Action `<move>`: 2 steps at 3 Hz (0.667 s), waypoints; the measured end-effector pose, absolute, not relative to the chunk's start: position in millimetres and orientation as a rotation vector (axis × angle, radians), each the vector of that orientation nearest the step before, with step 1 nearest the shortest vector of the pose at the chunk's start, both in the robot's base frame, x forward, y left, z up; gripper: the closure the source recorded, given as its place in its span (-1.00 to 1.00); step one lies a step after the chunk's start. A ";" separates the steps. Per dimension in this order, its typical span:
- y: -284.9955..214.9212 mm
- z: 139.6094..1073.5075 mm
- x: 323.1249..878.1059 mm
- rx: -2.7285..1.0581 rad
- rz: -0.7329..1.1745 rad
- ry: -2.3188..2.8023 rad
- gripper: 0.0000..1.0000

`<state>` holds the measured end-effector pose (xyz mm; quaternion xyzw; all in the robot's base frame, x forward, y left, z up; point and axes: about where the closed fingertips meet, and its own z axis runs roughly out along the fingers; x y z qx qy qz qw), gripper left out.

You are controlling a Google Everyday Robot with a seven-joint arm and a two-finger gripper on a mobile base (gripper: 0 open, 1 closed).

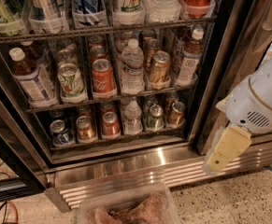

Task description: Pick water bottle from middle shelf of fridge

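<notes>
The water bottle (pixel 132 69) stands upright on the middle shelf (pixel 86 101), well up-left of my gripper (pixel 223 152), which is fully open.

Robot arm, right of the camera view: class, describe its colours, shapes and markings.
The arm is a rounded white housing with a thin tan seam and a small slotted vent. The gripper below it is a pale yellow block, at lower right beside the fridge.
</notes>
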<state>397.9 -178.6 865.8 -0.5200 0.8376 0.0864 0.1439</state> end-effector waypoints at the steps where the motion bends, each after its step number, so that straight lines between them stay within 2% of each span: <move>1: -178.6 865.8 397.9 -1.499 0.249 2.415 -1.00; 2: -164.5 849.7 400.3 -1.378 0.306 2.426 -1.00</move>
